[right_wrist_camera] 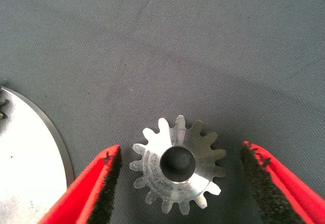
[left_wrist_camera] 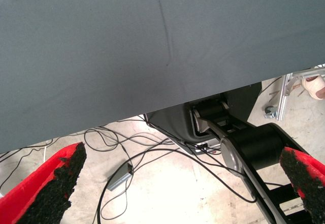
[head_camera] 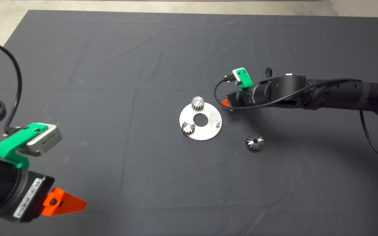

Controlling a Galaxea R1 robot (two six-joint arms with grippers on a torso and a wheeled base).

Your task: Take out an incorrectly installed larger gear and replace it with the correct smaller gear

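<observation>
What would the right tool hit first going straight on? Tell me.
Probably the small gear on the mat beside the metal plate. It lies untouched between the right tool's open fingers. The height above it is unclear.

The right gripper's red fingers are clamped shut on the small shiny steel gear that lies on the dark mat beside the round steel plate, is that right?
Not quite. The right gripper is open: its fingers flank the small shiny steel gear without touching it, as the right wrist view shows. The gear does lie on the dark mat beside the round steel plate.
</observation>
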